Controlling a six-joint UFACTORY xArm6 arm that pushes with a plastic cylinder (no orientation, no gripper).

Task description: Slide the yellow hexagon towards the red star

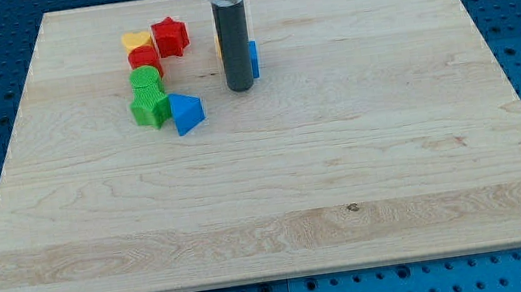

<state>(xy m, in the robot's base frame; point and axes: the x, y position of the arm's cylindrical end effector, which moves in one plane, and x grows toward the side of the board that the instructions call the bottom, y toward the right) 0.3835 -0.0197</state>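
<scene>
My tip (241, 88) sat w/ blue block (253, 58) just behind, yellow hexagon (137, 42) mostly hidden there too, apart from red star (169, 36); no pincer, bare rod

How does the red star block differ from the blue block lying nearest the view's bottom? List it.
Colour: the red star block is red, the blue wedge-like block blue. Place: the red star sits nearer the view's top, the blue one lower. Neighbours: the red star adjoins the yellow block, the blue one the green block. Both lie left of my tip.
</scene>
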